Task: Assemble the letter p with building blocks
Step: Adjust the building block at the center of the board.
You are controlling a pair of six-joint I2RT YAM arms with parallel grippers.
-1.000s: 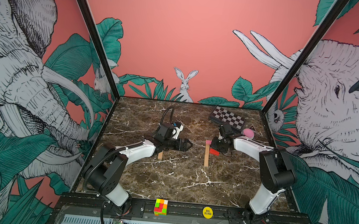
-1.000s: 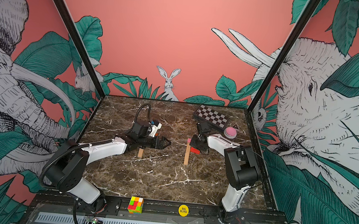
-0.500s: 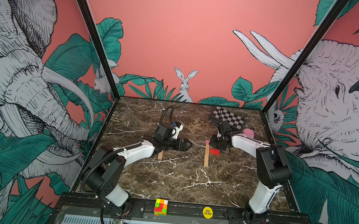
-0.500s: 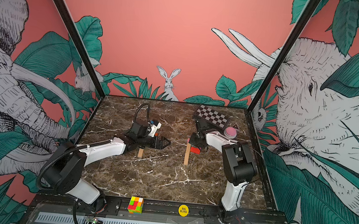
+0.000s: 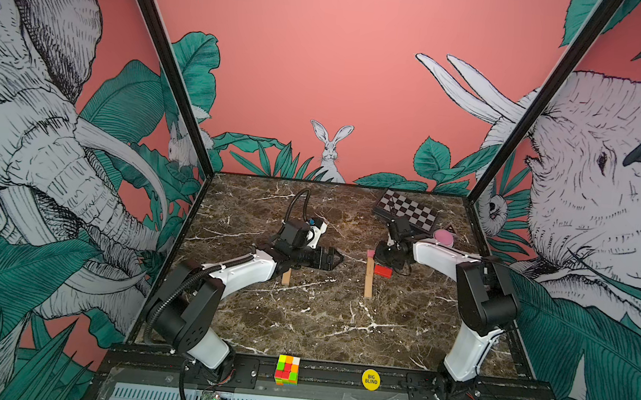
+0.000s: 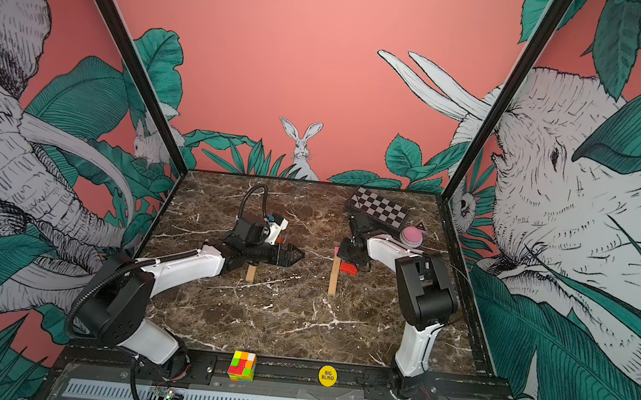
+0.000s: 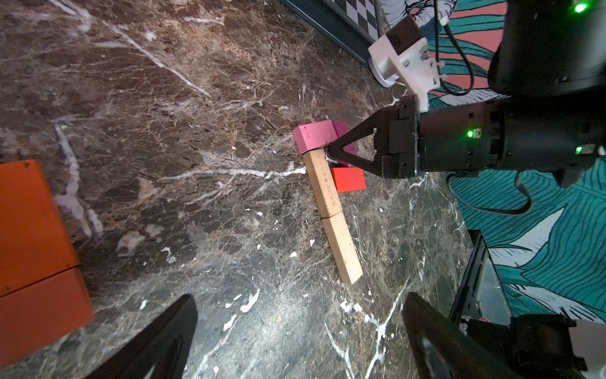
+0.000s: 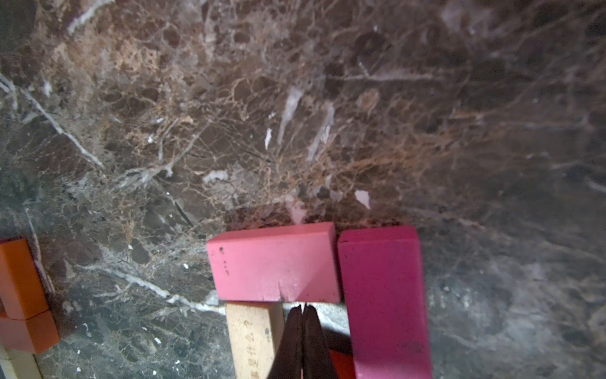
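Still shut, right tool stays beside pink block.

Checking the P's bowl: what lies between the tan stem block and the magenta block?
The shut right claw pokes into the gap between the tan block and the magenta block; the right wrist view shows it.

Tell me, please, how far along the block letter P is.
Done: two tan wooden blocks lie end to end as the stem, with a pink block across the top, a magenta block down the side and a red block at the bowl's bottom. In hand: nothing; the shut right gripper sits inside the bowl, the left gripper is open. Left: probably only squaring up.
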